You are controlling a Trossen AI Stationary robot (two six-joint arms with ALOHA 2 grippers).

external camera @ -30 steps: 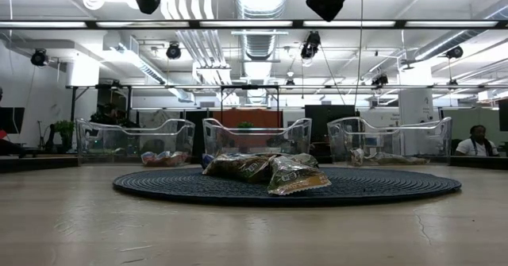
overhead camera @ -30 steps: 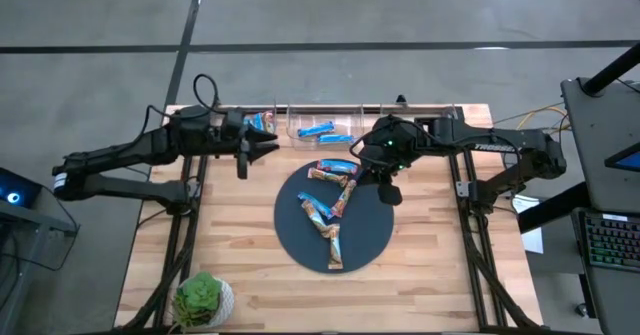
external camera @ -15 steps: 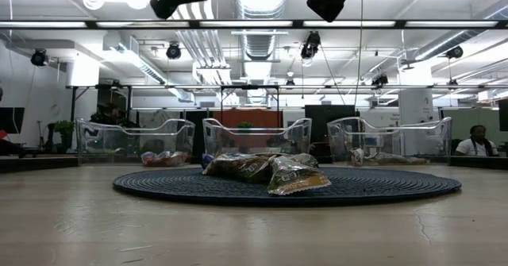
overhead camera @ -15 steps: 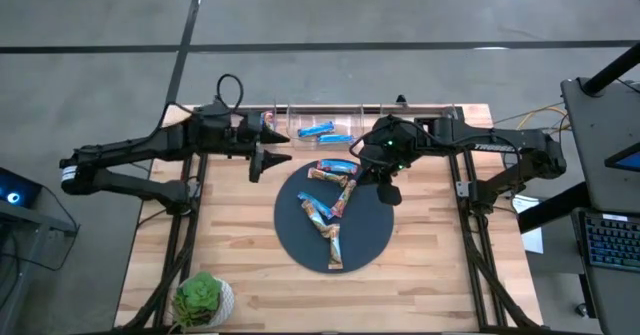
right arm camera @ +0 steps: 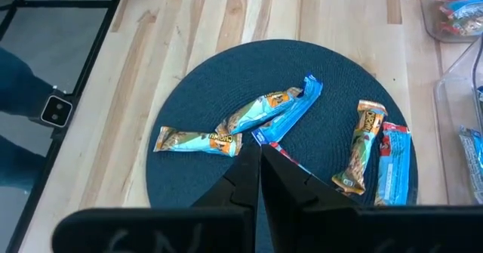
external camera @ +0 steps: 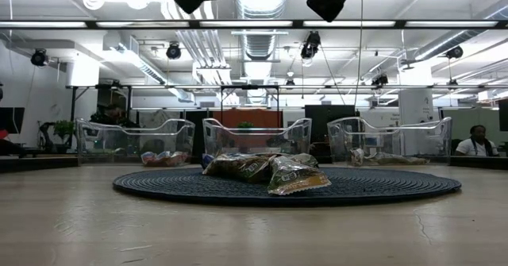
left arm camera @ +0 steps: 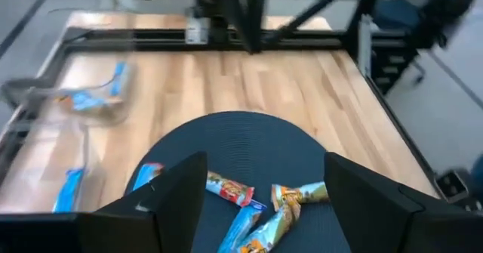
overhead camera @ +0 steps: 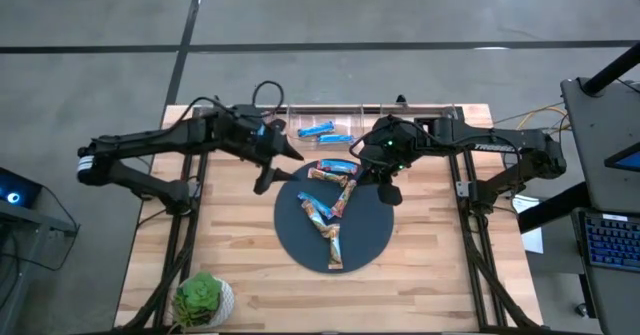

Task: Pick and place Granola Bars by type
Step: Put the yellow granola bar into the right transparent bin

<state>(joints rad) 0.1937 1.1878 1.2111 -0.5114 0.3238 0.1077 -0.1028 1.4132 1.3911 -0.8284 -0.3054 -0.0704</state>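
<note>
Dark blue woven round mat (overhead camera: 300, 237) lies mid-tabletop (overhead camera: 230, 245) on pale wood planks, carrying the shiny wrapped granola bars (overhead camera: 330, 207) in blue, blue-red and tan. The high view shows two blue bars in the middle clear plastic bin (overhead camera: 325, 130) at the far edge; the low view shows three such bins in a row behind the heap and a seated person (external camera: 476, 141) in the room beyond. The left gripper (overhead camera: 272, 165), jaws spread wide and empty, hangs over the mat's left rim, the bars just ahead. The right gripper (right arm camera: 260, 161), jaws pressed together and empty, hovers above the mat with bars on either side.
</note>
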